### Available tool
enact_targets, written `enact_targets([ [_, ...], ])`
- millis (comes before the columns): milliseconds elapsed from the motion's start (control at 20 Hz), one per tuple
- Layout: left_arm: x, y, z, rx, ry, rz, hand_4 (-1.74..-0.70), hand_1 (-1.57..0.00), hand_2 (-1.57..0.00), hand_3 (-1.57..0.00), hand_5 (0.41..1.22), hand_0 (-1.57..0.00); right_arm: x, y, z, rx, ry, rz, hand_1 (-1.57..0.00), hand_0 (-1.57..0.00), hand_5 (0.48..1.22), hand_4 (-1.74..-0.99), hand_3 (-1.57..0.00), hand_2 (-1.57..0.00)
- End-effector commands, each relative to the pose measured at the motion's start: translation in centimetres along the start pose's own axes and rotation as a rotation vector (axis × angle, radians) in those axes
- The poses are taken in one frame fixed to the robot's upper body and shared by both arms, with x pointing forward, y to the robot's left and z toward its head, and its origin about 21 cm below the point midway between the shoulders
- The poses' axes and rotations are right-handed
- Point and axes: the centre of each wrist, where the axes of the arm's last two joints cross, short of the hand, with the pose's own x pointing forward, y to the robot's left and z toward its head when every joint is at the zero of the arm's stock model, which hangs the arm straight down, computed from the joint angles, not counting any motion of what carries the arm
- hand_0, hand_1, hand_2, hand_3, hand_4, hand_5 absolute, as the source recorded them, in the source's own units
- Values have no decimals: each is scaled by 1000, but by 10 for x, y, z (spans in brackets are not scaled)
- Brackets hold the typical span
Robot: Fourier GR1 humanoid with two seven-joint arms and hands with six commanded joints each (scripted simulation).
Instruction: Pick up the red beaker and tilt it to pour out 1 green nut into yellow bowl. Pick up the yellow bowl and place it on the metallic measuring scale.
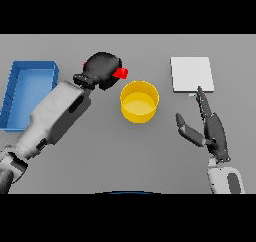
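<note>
Beaker (120,73), red, sat upper centre, left hand (102,70) curled around it, held beside the bowl (139,101) at centre, likely for pouring. Right hand (212,131), fingers straight, waited lower right below the scale (192,74).

The bowl (139,102) sits at the frame's centre on the surface (125,151). The beaker (120,73) lies just to its upper left, in the left hand (102,70). The tray (27,93) is at far left, the scale (192,74) at upper right. The right hand (210,128) is at lower right, fingertips at the scale's near edge.
</note>
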Motion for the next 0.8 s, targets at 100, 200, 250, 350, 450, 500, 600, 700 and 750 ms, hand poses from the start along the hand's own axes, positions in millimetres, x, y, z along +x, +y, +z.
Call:
enact_targets([
  [100, 10, 10, -9, -60, -23, -195, -1710, -1571, -1571, -1383, 1211, -1571, 0, 0, 0, -9, 11, -24, 1, 1, 671, -1195, 1, 1],
  [200, 21, 16, -16, -107, -31, -314, -1717, -1571, -1571, -1349, 1215, -1571, -3, 1, 0, -12, 34, -57, 1, 1, 659, -1197, 1, 1],
  [250, 22, 16, -18, -132, -46, -361, -1718, -1571, -1571, -1332, 1216, -1571, -2, 4, 0, -14, 26, -66, 1, 1, 651, -1202, 1, 1],
  [350, 31, 19, -23, -165, -84, -447, -1721, -1571, -1571, -1350, 1218, -1571, -4, 1, 0, -18, 32, -71, 1, 1, 631, -1212, 1, 1],
  [450, 41, 22, -26, -184, -131, -523, -1725, -1571, -1571, -1429, 1219, -1571, -6, 1, 2, -17, 21, -44, 1, 1, 617, -1221, 1, 1],
  [500, 39, 21, -26, -202, -142, -559, -1727, -1571, -1571, -1458, 1219, -1571, -6, 3, 4, -21, 7, -40, 1, 1, 610, -1221, 1, 1],
  [600, 46, 21, -30, -215, -157, -649, -1730, -1571, -1571, -1499, 1220, -1571, -2, 3, 4, -39, 2, -28, 1, 1, 591, -1213, 1, 1],
  [700, 48, 26, -32, -225, -182, -736, -1733, -1571, -1571, -1525, 1220, -1571, -3, 3, 3, -39, 13, -26, 1, 1, 578, -1193, 1, 1],
  [750, 52, 28, -34, -226, -194, -785, -1734, -1571, -1571, -1534, 1220, -1571, -4, 7, 2, -38, 10, -29, 1, 1, 575, -1185, 1, 1],
])
